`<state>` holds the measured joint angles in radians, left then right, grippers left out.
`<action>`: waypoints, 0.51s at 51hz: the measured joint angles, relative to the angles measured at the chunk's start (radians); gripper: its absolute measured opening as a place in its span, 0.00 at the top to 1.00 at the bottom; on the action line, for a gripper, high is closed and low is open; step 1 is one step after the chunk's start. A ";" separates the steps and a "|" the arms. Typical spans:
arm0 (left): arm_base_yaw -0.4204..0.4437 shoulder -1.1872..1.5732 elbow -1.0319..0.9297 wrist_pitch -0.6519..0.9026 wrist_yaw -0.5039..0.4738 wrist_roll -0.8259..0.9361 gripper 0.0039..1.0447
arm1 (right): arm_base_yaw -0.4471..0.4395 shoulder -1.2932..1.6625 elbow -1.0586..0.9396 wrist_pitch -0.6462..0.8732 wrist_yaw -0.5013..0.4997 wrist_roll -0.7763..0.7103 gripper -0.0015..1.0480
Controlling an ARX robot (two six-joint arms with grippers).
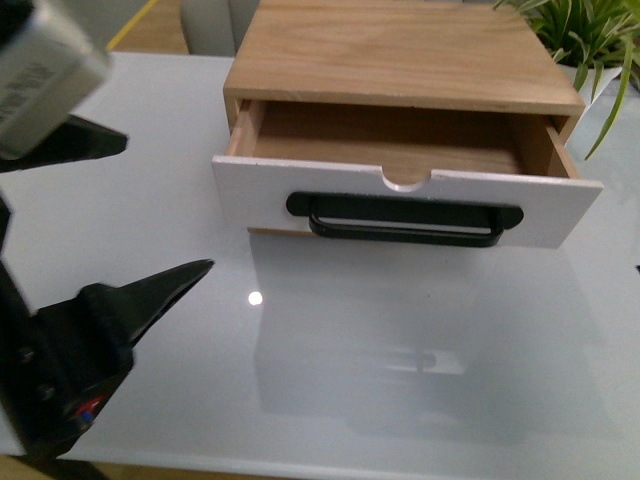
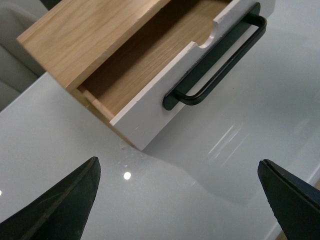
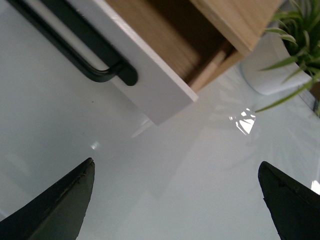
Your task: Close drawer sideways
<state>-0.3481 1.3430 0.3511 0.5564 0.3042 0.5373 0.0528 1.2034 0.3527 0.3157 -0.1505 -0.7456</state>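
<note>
The drawer (image 1: 400, 195) has a white front, a black bar handle (image 1: 405, 220) and a half-round notch. It stands pulled out of its light-wood box (image 1: 400, 50), and its inside looks empty. My left gripper (image 1: 168, 203) is open and empty, left of the drawer's front and apart from it. In the left wrist view the drawer (image 2: 160, 95) lies ahead of the open left gripper (image 2: 177, 165). In the right wrist view the drawer's right corner (image 3: 155, 85) and handle end (image 3: 105, 72) lie ahead of the open, empty right gripper (image 3: 176, 164). The right gripper is not in the front view.
The box stands on a glossy white table (image 1: 380, 360). A green plant (image 1: 590, 40) stands at the back right, in a white pot (image 3: 270, 65) close to the box's right side. The table's front edge runs along the bottom of the front view.
</note>
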 joint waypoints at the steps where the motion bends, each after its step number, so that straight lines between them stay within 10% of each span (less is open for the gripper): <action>1: -0.010 0.037 0.014 0.014 0.007 0.016 0.08 | 0.017 0.030 0.014 -0.003 0.000 -0.028 0.09; 26: -0.140 0.470 0.248 0.118 0.033 0.159 0.08 | 0.214 0.415 0.169 0.079 0.028 -0.244 0.09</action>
<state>-0.4885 1.8133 0.5995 0.6746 0.3370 0.6964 0.2665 1.6184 0.5217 0.3946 -0.1226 -0.9897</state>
